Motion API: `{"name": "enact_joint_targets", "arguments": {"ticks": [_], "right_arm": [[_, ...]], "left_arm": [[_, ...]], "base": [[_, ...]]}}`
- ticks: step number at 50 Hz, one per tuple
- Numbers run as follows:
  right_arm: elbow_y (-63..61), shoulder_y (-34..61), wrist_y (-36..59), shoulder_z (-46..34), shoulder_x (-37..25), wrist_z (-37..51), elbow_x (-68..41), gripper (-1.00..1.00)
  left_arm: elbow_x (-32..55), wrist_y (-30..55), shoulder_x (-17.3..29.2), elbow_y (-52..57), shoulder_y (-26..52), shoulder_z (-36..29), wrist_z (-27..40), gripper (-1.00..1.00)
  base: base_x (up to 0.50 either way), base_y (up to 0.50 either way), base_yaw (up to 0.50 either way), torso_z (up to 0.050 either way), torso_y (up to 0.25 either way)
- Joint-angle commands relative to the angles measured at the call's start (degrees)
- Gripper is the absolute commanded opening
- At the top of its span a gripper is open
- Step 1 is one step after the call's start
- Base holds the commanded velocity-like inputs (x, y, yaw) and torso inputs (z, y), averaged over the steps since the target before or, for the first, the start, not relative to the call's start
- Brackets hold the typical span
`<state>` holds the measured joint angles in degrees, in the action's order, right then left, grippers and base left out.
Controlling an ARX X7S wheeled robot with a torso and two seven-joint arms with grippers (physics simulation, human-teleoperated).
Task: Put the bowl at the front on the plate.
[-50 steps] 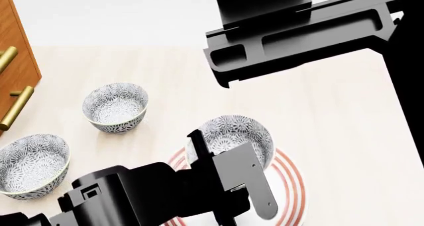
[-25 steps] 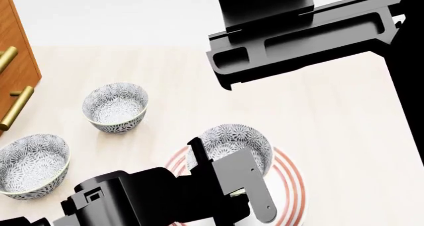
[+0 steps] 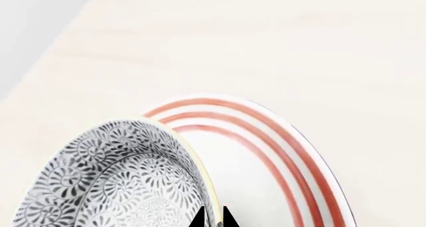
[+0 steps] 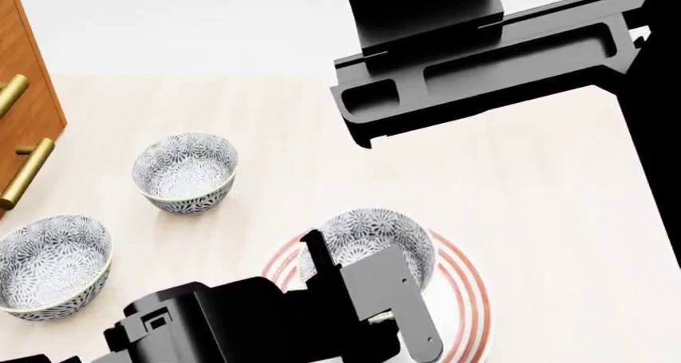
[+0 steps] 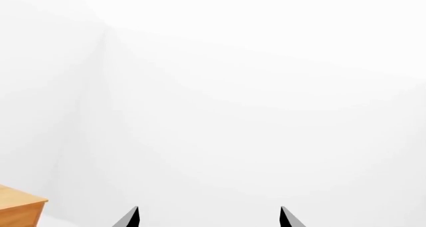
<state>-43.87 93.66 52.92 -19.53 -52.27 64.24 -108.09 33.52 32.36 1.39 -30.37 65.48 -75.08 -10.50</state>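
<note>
Grey-blue floral ceramic bowl (image 4: 368, 239) sits over the white red-ringed plate (image 4: 468, 295), rim pinched by the left end effector (image 3: 214, 218). Right end effector (image 5: 208, 218) spread wide, holding nothing.

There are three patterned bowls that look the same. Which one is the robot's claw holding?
The bowl over the red-ringed plate, pinched at its rim by the left claw. The other two bowls sit untouched on the table by the wooden cabinet.

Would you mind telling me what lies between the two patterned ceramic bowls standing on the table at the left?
Nothing: in the head view only bare pale wooden tabletop separates the farther grey-blue floral bowl from the nearer one.
</note>
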Motion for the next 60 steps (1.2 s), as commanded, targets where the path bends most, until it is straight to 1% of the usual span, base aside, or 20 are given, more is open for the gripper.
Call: {"name": "enact_joint_targets", "arguments": {"ticks": [1, 33, 48, 49, 60], "right_arm": [[0.0, 0.1, 0.0, -0.1, -0.1, 0.0, 0.0, 1.00], [0.2, 0.3, -0.1, -0.7, 0.3, -0.4, 0.6, 1.00], [0.0, 0.3, -0.3, -0.7, 0.0, -0.1, 0.4, 1.00], [0.0, 0.2, -0.3, -0.7, 0.1, -0.2, 0.7, 1.00], [0.1, 0.3, -0.4, -0.8, 0.3, -0.3, 0.8, 1.00]], "left_arm": [[-0.1, -0.9, -0.2, -0.9, 0.1, -0.2, 0.5, -1.00], [1.4, -4.2, -0.9, -4.3, -0.5, -1.8, 1.6, -1.00], [1.9, -5.7, -0.4, -4.1, -0.2, -3.2, 1.9, -1.00], [1.9, -5.9, -0.2, -3.8, 0.0, -2.9, 2.5, 1.00], [2.7, -5.9, 0.1, -3.4, 0.1, -2.6, 3.1, 1.00]], "base": [[0.00, 0.00, 0.00, 0.000, 0.010], [0.00, 0.00, 0.00, 0.000, 0.000], [0.00, 0.00, 0.00, 0.001, 0.000], [0.00, 0.00, 0.00, 0.000, 0.000], [0.00, 0.00, 0.00, 0.000, 0.000]]}}
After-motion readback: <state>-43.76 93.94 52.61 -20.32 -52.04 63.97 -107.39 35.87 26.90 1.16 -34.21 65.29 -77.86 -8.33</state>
